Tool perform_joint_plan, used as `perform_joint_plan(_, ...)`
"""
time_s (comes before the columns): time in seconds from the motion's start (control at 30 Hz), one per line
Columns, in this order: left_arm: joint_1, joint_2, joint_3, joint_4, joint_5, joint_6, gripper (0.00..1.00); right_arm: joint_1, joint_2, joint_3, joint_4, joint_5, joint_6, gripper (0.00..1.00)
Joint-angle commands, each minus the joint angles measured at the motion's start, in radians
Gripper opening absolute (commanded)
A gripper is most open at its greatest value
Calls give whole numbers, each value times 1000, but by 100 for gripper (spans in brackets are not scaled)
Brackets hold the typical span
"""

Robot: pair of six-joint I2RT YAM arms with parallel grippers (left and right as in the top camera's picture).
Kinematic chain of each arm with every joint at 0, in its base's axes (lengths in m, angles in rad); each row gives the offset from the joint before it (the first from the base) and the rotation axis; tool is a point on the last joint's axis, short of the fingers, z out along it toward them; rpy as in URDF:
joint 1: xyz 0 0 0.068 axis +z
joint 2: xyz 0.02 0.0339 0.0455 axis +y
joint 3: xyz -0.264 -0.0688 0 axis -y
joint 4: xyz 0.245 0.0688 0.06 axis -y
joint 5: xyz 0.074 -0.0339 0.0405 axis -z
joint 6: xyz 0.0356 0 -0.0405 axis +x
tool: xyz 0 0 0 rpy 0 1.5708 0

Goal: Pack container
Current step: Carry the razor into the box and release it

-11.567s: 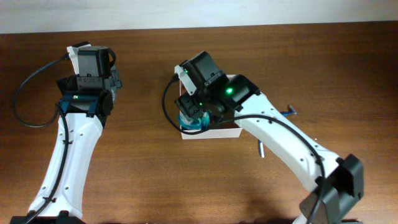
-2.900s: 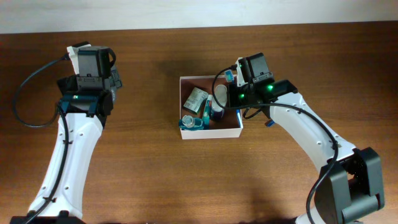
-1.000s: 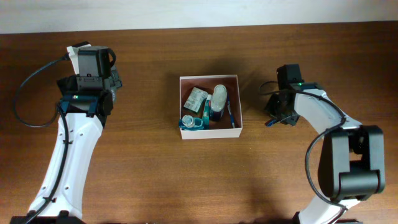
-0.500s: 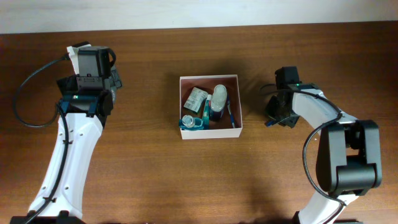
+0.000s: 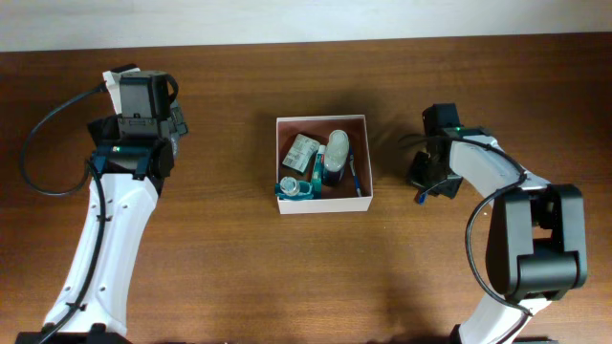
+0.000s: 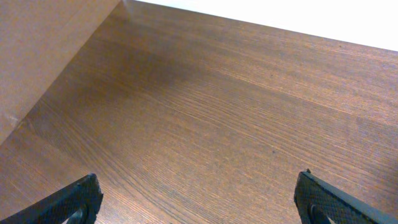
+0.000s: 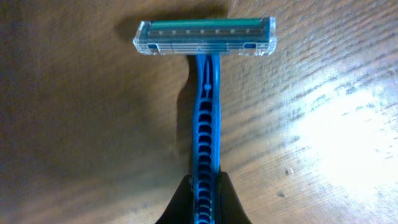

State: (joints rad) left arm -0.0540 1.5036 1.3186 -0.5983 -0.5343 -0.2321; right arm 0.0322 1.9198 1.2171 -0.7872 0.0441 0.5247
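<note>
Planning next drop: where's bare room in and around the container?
The container is crowded left and centre, bare mainly towards its near right corner; table bare between it and left arm, and in front; right hand grips a razor on the container's right.

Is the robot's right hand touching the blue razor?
Touching. The right wrist view shows the right gripper pinching the razor by its handle from both sides, no gap.

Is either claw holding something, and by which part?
The right claw pinches the blue razor low on its handle, away from the blades. The left claw is open, holding nothing.
</note>
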Motion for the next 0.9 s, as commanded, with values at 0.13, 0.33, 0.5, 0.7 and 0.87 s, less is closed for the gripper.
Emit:
perform_joint_plan(0.13,3,6,7,2,0,-3,99,41,-200,154,-99,-36,-183,4)
perform_joint_plan(0.33,3,6,7,2,0,-3,99,133,-335,159,-88,-55,-207,4)
perform_joint_plan(0.5,3,6,7,2,0,-3,99,220,-336,156,-67,-55,-207,4)
perform_joint_plan(0.7,3,6,7,2,0,-3,100,305,-295,156,-1,-55,-207,4)
perform_joint_plan(0.87,3,6,7,2,0,-3,99,334,-275,156,13,-55,-206,4)
